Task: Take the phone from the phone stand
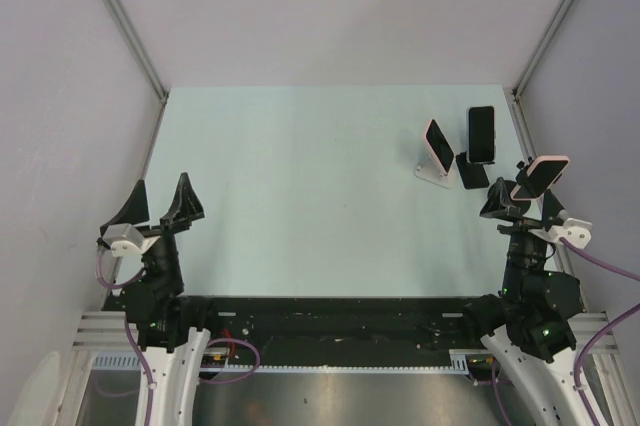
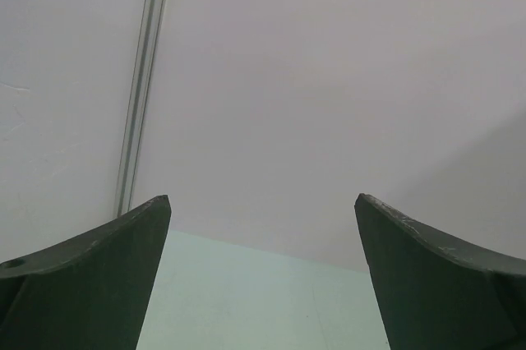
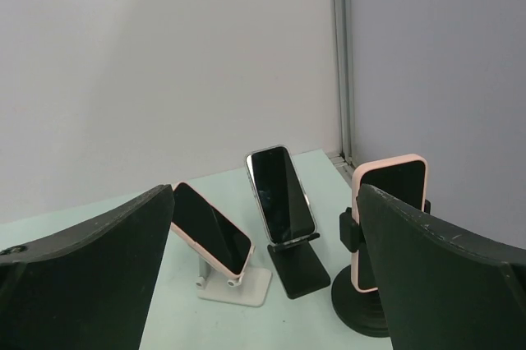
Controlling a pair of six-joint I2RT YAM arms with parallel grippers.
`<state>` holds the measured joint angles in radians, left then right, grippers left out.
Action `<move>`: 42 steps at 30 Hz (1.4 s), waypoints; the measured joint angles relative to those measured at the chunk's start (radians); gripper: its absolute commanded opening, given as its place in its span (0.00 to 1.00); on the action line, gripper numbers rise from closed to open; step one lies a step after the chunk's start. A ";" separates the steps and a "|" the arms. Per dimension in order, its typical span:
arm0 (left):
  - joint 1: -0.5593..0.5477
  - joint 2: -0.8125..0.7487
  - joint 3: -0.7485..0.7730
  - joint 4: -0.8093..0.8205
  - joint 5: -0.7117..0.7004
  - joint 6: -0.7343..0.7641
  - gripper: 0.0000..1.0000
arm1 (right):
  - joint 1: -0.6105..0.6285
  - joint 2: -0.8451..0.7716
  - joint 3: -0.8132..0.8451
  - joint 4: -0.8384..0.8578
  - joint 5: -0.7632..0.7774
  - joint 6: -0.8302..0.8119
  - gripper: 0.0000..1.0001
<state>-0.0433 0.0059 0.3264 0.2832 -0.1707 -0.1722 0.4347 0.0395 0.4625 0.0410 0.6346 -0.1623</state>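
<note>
**Phones sit on their stands, both grippers open and empty**

Three phones stand at the far right of the table [image 1: 300, 196]. A pink-cased phone [image 1: 437, 139] leans on a white stand [image 1: 433, 174]. A dark phone [image 1: 482, 133] leans on a black stand [image 1: 471, 170]. A clamped phone [image 1: 541, 175] is just beside the right gripper [image 1: 523, 198]. This gripper and the left gripper [image 1: 161, 184] are spread wide and hold nothing.

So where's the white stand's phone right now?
Top view, right side toward the back: the phone leans on the white stand, just left of the black stand's phone.
</note>
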 measured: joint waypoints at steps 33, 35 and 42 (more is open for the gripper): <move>-0.101 0.000 0.084 -0.329 0.000 -0.030 1.00 | -0.055 0.907 0.568 -0.244 -0.209 0.301 1.00; -0.126 0.000 0.086 -0.357 -0.001 -0.029 1.00 | -0.055 1.019 0.627 -0.260 -0.205 0.309 1.00; -0.168 -0.001 0.093 -0.380 -0.002 -0.027 1.00 | -0.052 1.308 0.708 -0.290 -0.149 0.311 0.99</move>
<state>-0.2111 0.0051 0.4191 -0.0971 -0.1730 -0.1997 0.3828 1.3479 1.1706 -0.2489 0.4854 0.1490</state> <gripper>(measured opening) 0.996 0.995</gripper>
